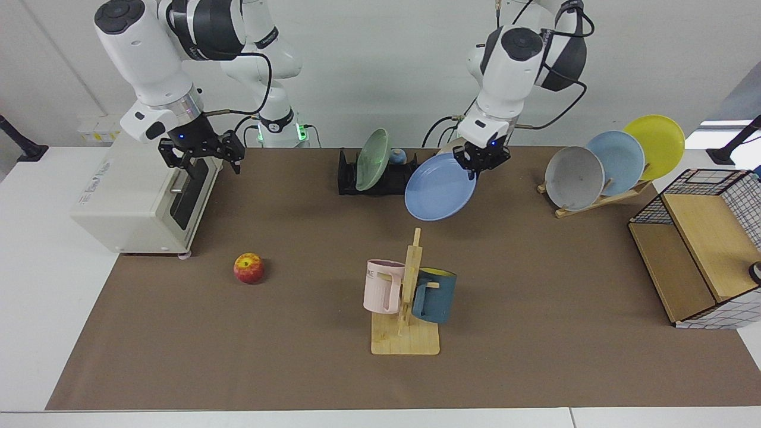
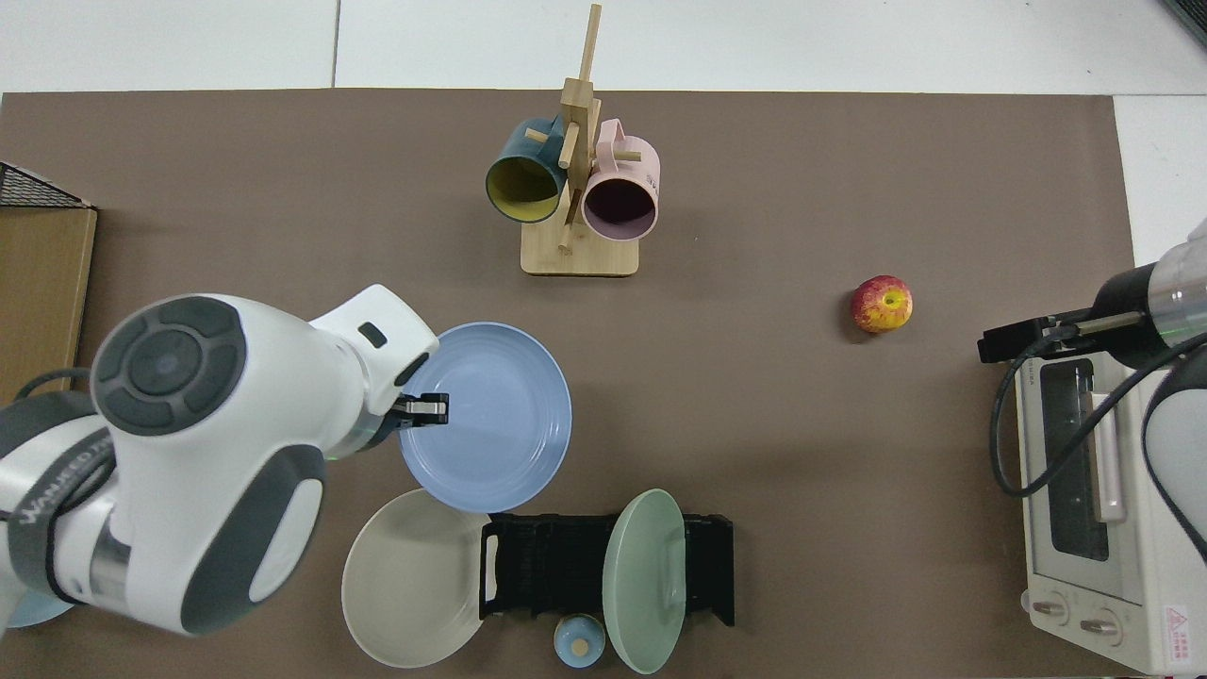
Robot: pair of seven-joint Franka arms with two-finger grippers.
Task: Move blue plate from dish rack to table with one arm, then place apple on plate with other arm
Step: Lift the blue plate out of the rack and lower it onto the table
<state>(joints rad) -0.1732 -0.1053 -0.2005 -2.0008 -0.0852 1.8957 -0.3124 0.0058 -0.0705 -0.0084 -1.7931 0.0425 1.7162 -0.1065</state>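
My left gripper [image 1: 480, 163] is shut on the rim of the blue plate [image 1: 439, 195]. The plate hangs tilted above the brown mat of the table [image 1: 535, 309], just in front of the black dish rack [image 1: 380, 179]. From above, the blue plate [image 2: 500, 420] is clear of the dish rack [image 2: 566, 566], with the left gripper [image 2: 424, 407] at its edge. The apple [image 1: 248, 268] lies on the mat, far from the plate; in the top view the apple [image 2: 882, 304] is near the toaster oven. My right gripper [image 1: 199, 156] waits open above the toaster oven.
A pale green plate [image 2: 644, 580] stands in the dish rack and a beige plate [image 2: 415, 577] lies at its end. A wooden mug stand [image 1: 406, 303] holds two mugs mid-mat. A toaster oven [image 1: 137, 196], a wooden plate rack [image 1: 600, 199] and a wire-sided box [image 1: 695, 249] line the sides.
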